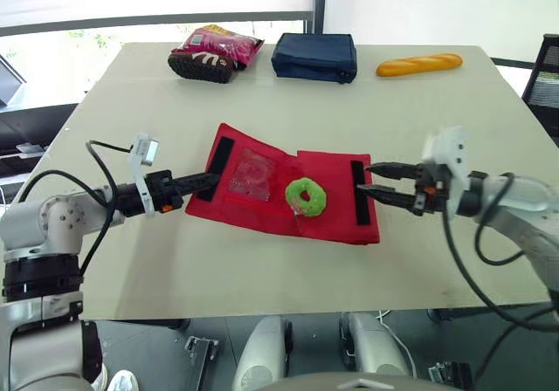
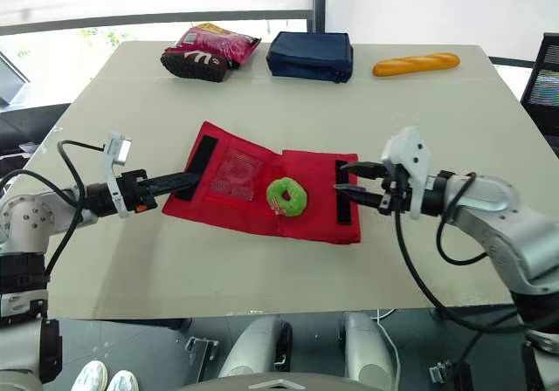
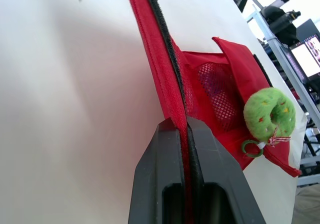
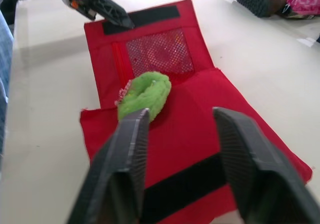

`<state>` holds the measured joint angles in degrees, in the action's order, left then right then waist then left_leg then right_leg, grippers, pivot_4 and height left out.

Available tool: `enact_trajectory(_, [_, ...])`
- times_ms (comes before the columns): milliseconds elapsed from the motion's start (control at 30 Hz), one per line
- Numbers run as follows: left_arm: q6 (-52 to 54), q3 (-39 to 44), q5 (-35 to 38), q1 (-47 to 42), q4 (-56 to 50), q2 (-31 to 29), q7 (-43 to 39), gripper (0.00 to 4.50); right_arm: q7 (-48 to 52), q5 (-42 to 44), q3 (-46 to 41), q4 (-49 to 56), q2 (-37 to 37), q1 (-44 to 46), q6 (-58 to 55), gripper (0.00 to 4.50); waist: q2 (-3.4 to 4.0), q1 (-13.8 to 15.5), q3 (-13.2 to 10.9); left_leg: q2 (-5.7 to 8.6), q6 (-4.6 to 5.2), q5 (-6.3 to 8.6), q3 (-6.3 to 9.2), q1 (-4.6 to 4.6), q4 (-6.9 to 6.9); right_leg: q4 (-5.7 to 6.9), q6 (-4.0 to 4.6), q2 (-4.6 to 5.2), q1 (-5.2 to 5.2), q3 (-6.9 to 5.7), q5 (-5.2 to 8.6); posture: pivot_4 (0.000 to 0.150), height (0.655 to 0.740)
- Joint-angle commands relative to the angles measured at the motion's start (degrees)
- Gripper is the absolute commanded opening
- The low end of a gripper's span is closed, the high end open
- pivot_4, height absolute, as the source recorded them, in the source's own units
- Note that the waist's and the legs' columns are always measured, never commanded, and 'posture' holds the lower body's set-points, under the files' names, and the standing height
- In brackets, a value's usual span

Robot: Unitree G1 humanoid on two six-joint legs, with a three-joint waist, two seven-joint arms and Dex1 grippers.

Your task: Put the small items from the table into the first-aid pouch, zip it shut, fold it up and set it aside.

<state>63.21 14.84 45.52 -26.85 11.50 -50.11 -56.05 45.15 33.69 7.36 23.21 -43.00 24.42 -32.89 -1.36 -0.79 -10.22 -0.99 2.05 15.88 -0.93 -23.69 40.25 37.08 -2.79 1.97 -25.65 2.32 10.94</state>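
Note:
The red first-aid pouch [image 1: 330, 178] lies open at the table's middle, with a black velcro strip at each end and a mesh pocket [image 1: 250, 178] in its left half. A green fuzzy ring [image 1: 306, 196] with a small key loop rests on the pouch near the fold. My left gripper [image 1: 212, 179] is shut on the pouch's left edge, and the red hem [image 3: 165, 59] runs between its fingers. At the pouch's right end my right gripper [image 1: 367, 178] is open over the velcro strip [image 4: 185, 184] with nothing between its fingers.
Along the far edge of the table [image 1: 131, 260] lie a pink snack bag [image 1: 214, 52], a brown shoe-like thing, a navy pouch [image 1: 314, 57] and a toy baguette [image 1: 419, 64]. Bare tabletop lies in front of and to both sides of the red pouch.

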Motion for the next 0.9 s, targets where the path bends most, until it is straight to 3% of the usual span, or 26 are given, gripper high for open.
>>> enact_trajectory(33, [-1.7,-0.5,-0.8,-1.7,0.5,-1.4,-3.0,0.0,1.9,-5.5,3.8,-3.5,3.6,2.9,5.0,0.02,0.01,0.0,0.0,0.01,0.0,0.0,0.0,-0.02,0.0,0.0,-0.12,-0.01,-0.02,0.0,-0.08,0.15,0.7134])
enact_trajectory(267, [-2.3,1.0,1.6,-3.5,-2.7,-1.7,-7.9,0.0,3.2,-19.2,12.1,-15.0,7.6,4.2,12.1,0.02,-0.01,0.1,0.0,0.04,0.0,0.0,0.03,-0.07,0.0,-0.01,-0.14,0.05,-0.02,-0.01,-0.09,0.15,0.7134])
enact_trajectory(500, [0.9,3.5,10.2,-4.4,-11.5,0.5,-10.5,0.0,2.4,-25.1,15.4,-19.7,9.4,4.1,8.3,0.02,-0.1,-0.1,0.1,0.01,-0.01,0.0,0.02,0.03,0.0,0.06,-0.14,0.04,0.03,-0.01,-0.09,0.15,0.7134])
enact_trajectory(700, [3.3,0.5,16.0,-7.2,-18.1,9.7,-4.1,0.0,0.5,-28.1,16.1,-22.4,11.8,4.0,5.3,0.02,-0.38,-0.1,0.2,0.01,-0.02,-0.01,0.01,0.47,0.01,0.26,-0.12,0.0,0.37,0.03,-0.05,0.15,0.7134])
enact_trajectory(900, [2.7,-3.0,15.1,-9.4,-17.4,18.7,2.6,0.0,-0.1,-28.5,15.0,-22.1,13.2,4.1,4.6,0.02,-0.41,-0.1,0.3,0.02,-0.02,0.0,0.04,0.98,-0.04,0.19,-0.09,-0.02,0.86,0.04,0.17,0.15,0.7134])
